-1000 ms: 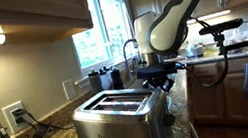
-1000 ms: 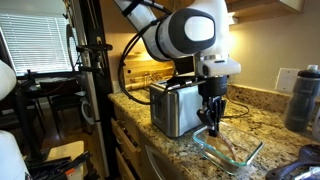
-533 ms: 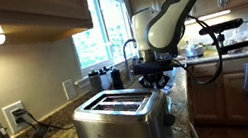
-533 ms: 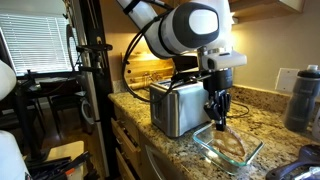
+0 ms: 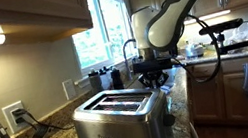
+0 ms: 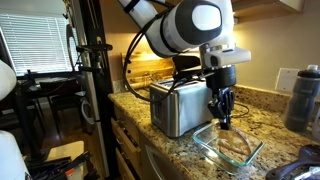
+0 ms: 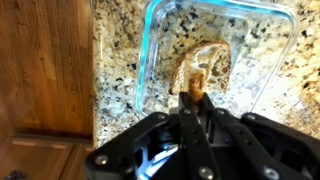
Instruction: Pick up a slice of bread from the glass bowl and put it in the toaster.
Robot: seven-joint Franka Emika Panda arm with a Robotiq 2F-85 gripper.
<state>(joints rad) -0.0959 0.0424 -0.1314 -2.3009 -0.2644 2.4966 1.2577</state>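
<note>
The jaws are pressing together on the small, light tan slice of bread (image 7: 197, 82). They are pinching it on edge, so it is hanging thin and upright below the tips, which looks like the right attitude for dropping into a slot. They are hovering over the clear rectangular glass bowl (image 7: 150, 60), which is sitting on the speckled granite countertop (image 7: 115, 60) just beside the large boxy brushed-steel toaster (image 6: 178, 108). A tan arch shape is showing on the bowl's floor beneath the held slice; I cannot tell whether it is another slice or a reflection. In an exterior view the white robot arm (image 5: 163, 27) is reaching down behind the toaster, whose 2 long slots are facing upward.

Compared with 1 second ago, the jaws are standing higher. Then they were lower above the bowl; now they are lifting away from it and drifting slightly sideways. The bowl and the toaster are sitting where they were. By my reading the lift is under way, and the carry to a slot is not yet begun.
</note>
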